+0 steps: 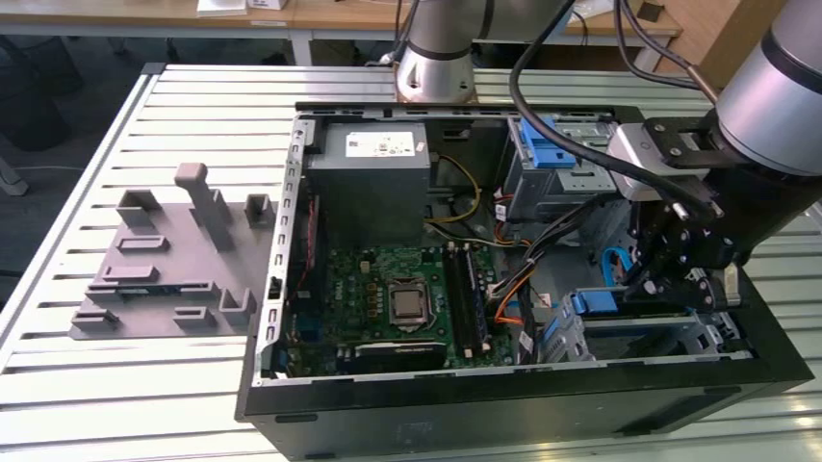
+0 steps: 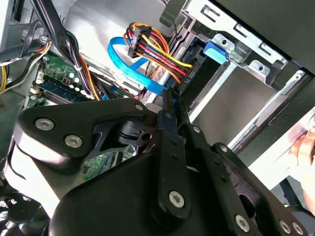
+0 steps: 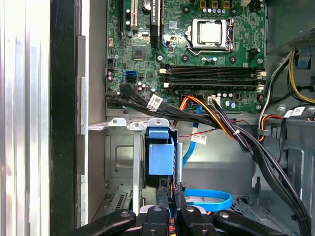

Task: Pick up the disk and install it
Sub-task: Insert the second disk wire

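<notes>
Pressing with black claw (image 3: 171, 196) pinched nearly shut against silver, blue-framed hard disk (image 3: 161, 157) standing in grey metal bay (image 3: 120, 157); likely risks: skewed, jammed seating, or snagging light-blue flat cable (image 3: 211, 199) just beside.

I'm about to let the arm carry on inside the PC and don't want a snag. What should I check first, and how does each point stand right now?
1. Case open, inside reachable: ok.
2. Gripper down inside the case at the drive bay, beside the blue plastic piece: ok.
3. Disk seated in the bay: cannot tell.
4. Blue flat cable away from the gripper: not ok, it lies right beside it.
5. Black cable bundle out of the bay: ok, it crosses the bay's edge nearest the motherboard.
6. People away: not ok, what looks like a hand is near the case.
</notes>
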